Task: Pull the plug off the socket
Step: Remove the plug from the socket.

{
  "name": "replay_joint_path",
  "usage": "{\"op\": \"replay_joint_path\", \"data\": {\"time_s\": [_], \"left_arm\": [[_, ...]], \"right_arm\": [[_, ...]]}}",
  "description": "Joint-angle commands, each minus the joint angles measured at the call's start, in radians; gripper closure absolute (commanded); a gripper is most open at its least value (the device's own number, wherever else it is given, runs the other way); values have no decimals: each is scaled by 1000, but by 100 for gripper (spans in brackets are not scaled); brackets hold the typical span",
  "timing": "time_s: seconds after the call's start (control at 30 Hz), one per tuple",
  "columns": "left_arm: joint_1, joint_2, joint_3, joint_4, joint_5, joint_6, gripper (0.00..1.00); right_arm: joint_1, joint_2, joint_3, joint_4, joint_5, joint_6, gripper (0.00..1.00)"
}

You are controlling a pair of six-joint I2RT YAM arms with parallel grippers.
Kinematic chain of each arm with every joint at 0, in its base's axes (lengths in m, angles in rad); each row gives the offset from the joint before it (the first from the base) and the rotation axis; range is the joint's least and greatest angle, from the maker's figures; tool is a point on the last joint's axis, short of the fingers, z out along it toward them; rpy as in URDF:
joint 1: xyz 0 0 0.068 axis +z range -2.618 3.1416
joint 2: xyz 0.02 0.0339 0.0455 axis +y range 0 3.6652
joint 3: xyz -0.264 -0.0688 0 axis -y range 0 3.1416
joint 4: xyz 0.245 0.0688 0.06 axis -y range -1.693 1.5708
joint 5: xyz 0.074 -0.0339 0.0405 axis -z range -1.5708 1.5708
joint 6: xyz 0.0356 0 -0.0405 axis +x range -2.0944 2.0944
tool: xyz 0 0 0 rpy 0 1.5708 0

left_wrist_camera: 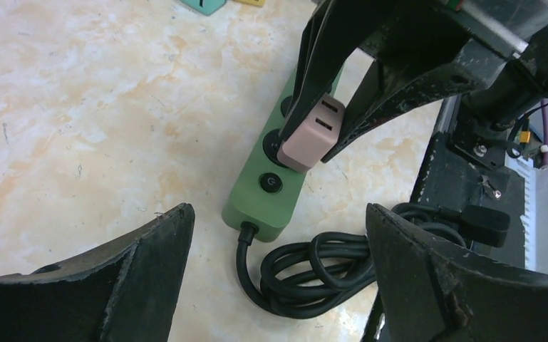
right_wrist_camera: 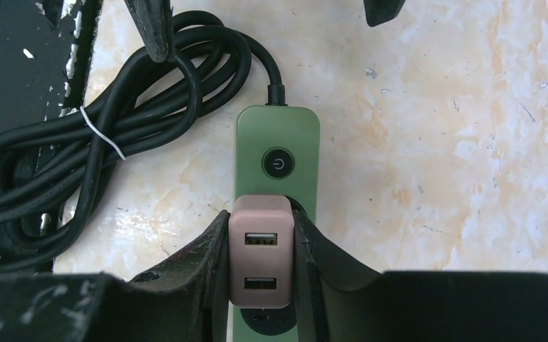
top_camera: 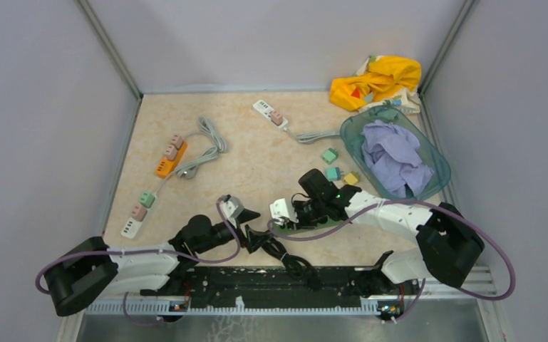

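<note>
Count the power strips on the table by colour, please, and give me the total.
orange power strip: 1
white power strips: 2
green power strip: 1
Total: 4

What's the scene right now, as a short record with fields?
plug: pink two-port USB plug, seated in the green plastic power strip
right pincer: shut on the plug's sides
left pincer: open, hovering near the strip's cable end, touching nothing
cable: black cord, coiled and tied beside the strip
task step: plug not yet pulled off
</note>
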Motion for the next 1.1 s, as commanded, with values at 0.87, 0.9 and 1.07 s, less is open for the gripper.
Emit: {"op": "replay_joint_path", "data": {"time_s": [0.87, 0.9, 1.07], "left_arm": [[-35, 734, 232, 525, 202, 402, 19], [-35, 754, 233, 552, 211, 410, 20], [-35, 806, 249, 570, 215, 418, 27]], "right_arm": [[-132, -43, 92, -205, -163, -125, 100], [-132, -44, 92, -205, -163, -127, 100], [-132, -44, 90, -204, -163, -127, 100]]}}
